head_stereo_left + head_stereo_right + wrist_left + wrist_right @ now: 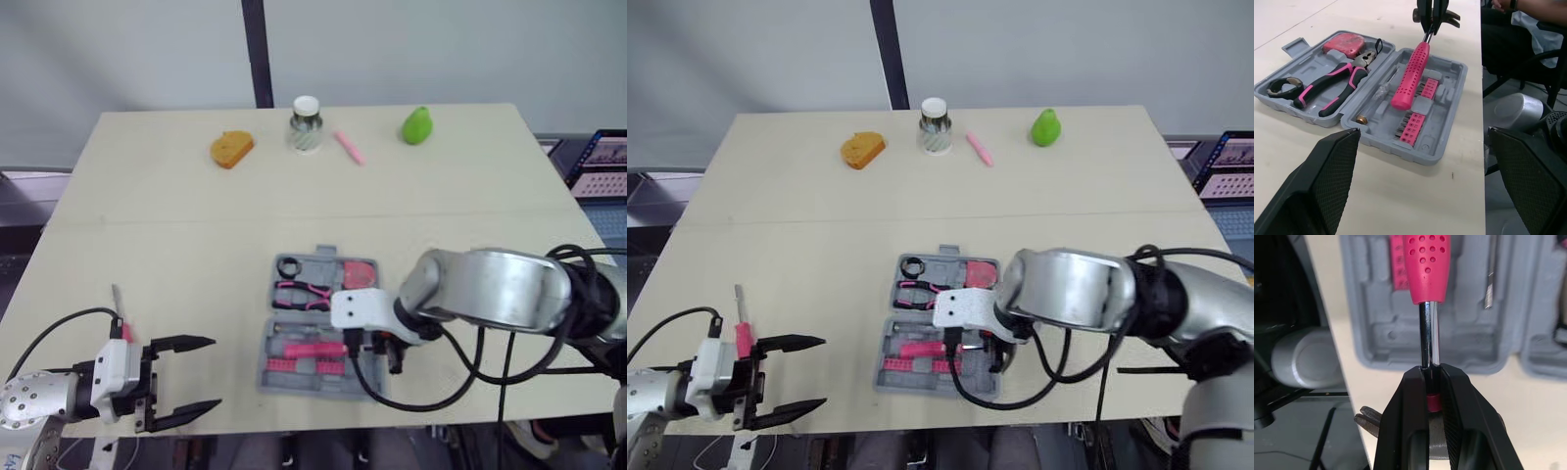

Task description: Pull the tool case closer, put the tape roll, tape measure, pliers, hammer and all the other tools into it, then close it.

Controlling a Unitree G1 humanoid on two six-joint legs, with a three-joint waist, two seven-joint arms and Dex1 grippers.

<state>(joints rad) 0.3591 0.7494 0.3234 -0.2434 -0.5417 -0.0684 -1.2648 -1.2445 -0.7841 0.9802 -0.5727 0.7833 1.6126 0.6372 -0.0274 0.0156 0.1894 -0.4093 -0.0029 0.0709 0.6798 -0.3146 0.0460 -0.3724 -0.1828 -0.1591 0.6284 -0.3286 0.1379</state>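
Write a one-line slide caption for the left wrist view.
Right gripper holds the hammer by its shaft over the open tool case; pliers, tape measure and tape roll lie inside.

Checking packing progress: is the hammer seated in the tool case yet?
Not seated: the right end effector grips the hammer by its shaft, handle angled into the open tool case.
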